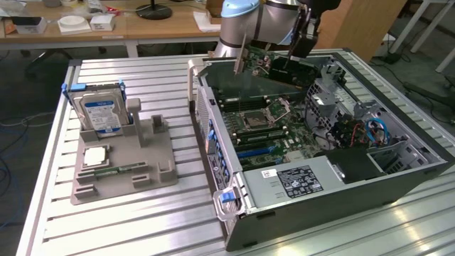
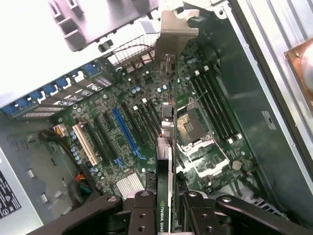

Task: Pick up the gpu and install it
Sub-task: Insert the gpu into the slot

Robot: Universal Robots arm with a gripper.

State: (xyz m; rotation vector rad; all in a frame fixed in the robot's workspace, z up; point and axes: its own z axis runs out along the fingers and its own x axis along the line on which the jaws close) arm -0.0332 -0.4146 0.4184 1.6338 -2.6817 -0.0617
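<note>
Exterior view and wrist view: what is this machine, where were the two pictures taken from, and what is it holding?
The machine is a robot arm ending in a gripper, a two-fingered clamp. The exterior view comes from a camera off the arm; the wrist view from one on its wrist. On the metal table lies an open computer case, and beside it a grey holder with a hard drive. The gripper is shut on the gpu, a green circuit card, held above the motherboard inside the case.
</note>
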